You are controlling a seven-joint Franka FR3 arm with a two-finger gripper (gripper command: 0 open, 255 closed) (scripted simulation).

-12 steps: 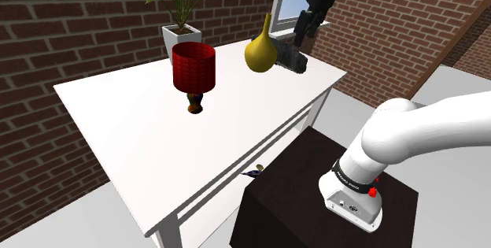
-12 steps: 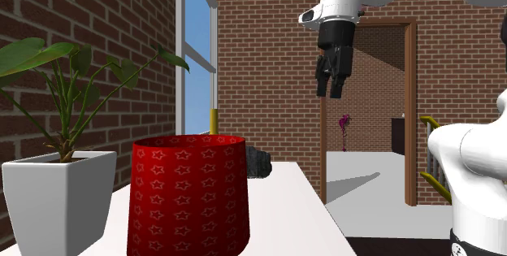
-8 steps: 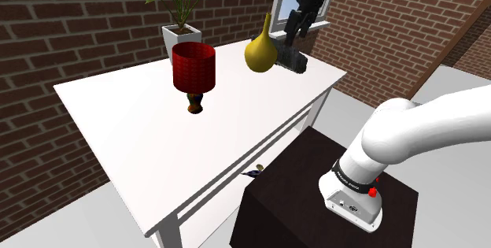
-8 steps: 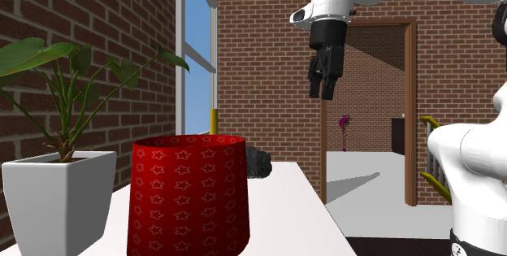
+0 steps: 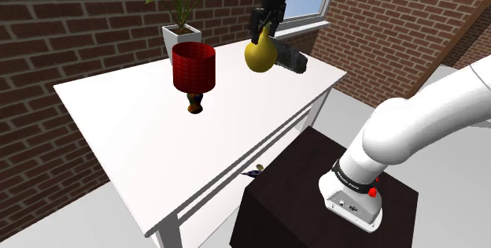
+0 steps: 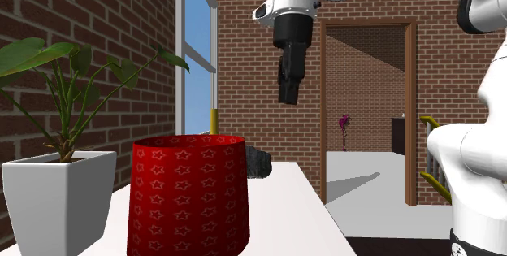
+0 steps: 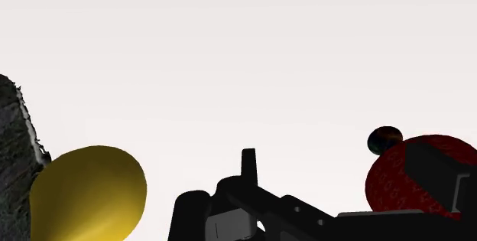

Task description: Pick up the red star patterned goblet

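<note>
Above the white surface (image 5: 118, 120), in the shoulder view, the tool (image 5: 260, 24) hangs from the white arm (image 5: 417, 128) with its tip pointing down, overlapping the narrow neck of the yellow vase (image 5: 260, 53) in this view but off to one side of it. The goblet (image 5: 193, 67), red with a star pattern and a dark foot, stands upright on the surface, lower than the tool and well apart from it toward the shoulder view's left. A potted plant (image 5: 181, 34) in a white pot stands behind the goblet, also to the left of the tool. A dark grey object (image 5: 290, 59) lies below the tool on its right side, just beside the vase. The dark stand (image 5: 291, 207) sits at the lower right, before a brick wall (image 5: 71, 26).

Second exterior view: the tool (image 6: 288, 96) appears as one black column, seen edge-on, high over the far end of the surface. The goblet (image 6: 188, 201) fills the foreground below the tool and to its left, its bowl upright, with nothing touching it. The potted plant stands further left of the goblet. The dark grey object and the vase's yellow neck show behind the goblet's rim, below the tool. A window (image 6: 197, 51) lies to the tool's left and a doorway (image 6: 366, 116) to its right.

Wrist view: black parts of the tool rise at the lower edge over the surface. The goblet (image 7: 397, 182) lies at one side of the tool, the yellow vase and the dark grey object at the other.

Whether the tool is spread or pressed together cannot be told from these views; it grips nothing.
</note>
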